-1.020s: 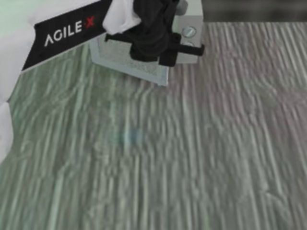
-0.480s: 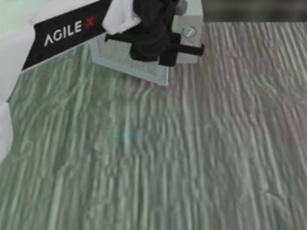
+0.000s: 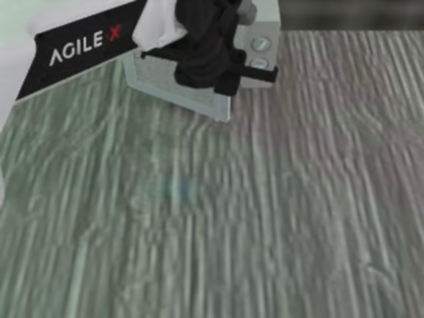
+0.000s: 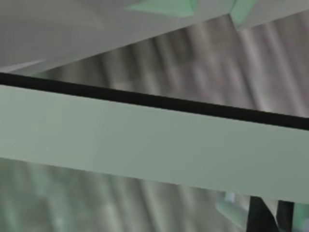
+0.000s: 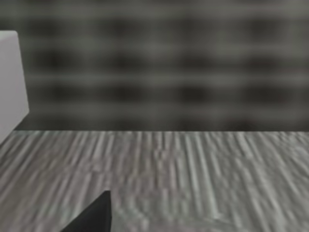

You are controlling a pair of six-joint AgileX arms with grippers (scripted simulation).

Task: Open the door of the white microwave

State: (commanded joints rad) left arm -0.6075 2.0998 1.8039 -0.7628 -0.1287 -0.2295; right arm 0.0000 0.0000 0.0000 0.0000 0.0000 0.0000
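The white microwave [image 3: 262,26] stands at the table's [image 3: 265,212] far edge, its door [image 3: 199,99] apparently swung out leftward.

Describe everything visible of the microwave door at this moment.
The door is a flat pale-white panel with a grey speckled mesh window, seen from above at the table's far edge. It stands swung partly out from the white microwave, its free corner angled toward the table's middle, hinged on the left side away from the two round knobs. The left end effector, black, sits over its upper edge and hides part of it; the grip itself cannot be made out.
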